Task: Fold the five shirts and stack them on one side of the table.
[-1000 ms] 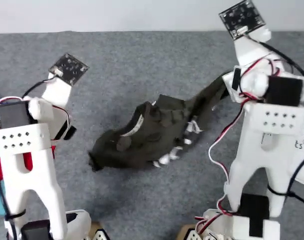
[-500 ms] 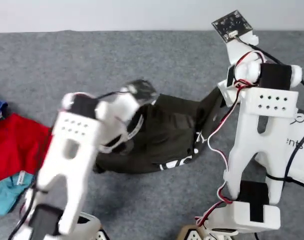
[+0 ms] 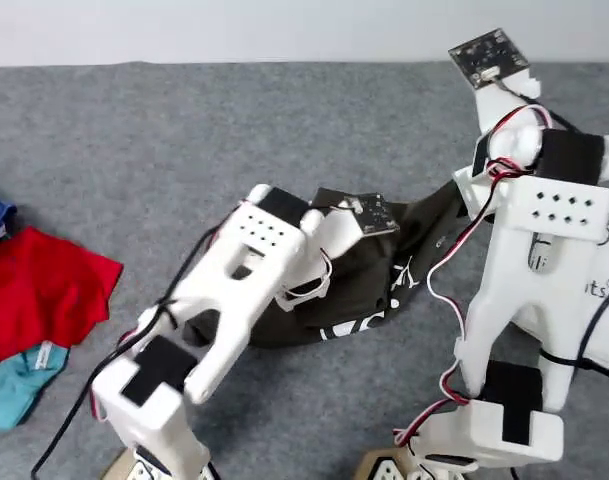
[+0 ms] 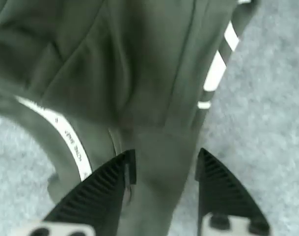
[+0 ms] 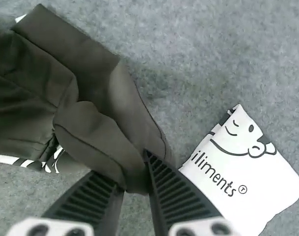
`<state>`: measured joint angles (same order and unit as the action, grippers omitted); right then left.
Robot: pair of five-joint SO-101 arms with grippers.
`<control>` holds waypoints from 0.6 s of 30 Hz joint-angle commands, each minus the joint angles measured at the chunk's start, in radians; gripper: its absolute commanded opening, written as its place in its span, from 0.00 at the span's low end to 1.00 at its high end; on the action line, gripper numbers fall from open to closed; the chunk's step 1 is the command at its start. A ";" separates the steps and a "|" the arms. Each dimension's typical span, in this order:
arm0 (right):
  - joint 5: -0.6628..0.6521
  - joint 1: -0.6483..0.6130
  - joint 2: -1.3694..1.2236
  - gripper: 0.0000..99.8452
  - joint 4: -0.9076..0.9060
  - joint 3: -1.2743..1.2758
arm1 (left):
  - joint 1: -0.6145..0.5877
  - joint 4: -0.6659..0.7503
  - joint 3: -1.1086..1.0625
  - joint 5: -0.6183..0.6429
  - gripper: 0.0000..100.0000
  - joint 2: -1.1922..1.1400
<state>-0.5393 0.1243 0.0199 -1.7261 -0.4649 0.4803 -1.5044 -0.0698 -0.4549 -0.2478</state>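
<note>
Evidently early on — my right gripper [image 5: 134, 182] clenched on an edge of the dark shirt [image 3: 364, 290] | left gripper [image 4: 161, 167] released, astride its middle | shirt lay crumpled mid-desk [image 3: 184, 130] | red shirt [image 3: 44, 290], teal shirt [image 3: 19, 385] loosely piled aside — folding mostly left, I judged.

olive shirt [image 3: 359, 290]: white stripes | red shirt [image 3: 44, 290]: plain | teal shirt [image 3: 19, 385]: plain | table [image 3: 184, 130]: grey
</note>
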 commanded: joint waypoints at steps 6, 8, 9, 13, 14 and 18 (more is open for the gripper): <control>-0.008 0.015 0.005 0.01 -0.008 -0.029 | 0.054 0.051 0.082 0.008 0.21 -0.126; -0.008 0.015 0.007 0.01 -0.008 -0.029 | 0.054 0.081 0.082 0.008 0.21 -0.161; -0.008 0.015 0.007 0.01 -0.008 -0.029 | 0.051 0.094 0.082 0.008 0.21 -0.181; -0.008 0.015 0.008 0.01 -0.008 -0.029 | 0.051 0.098 0.111 0.011 0.20 -0.224; -0.008 0.015 0.008 0.01 -0.008 -0.029 | 0.048 0.097 0.114 0.011 0.20 -0.224; -0.008 0.015 0.008 0.01 -0.008 -0.029 | 0.049 0.117 0.116 0.035 0.12 -0.221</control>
<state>-0.5393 0.1304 0.0199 -1.7261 -0.4649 0.5247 -1.4093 0.0100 -0.4365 -0.4826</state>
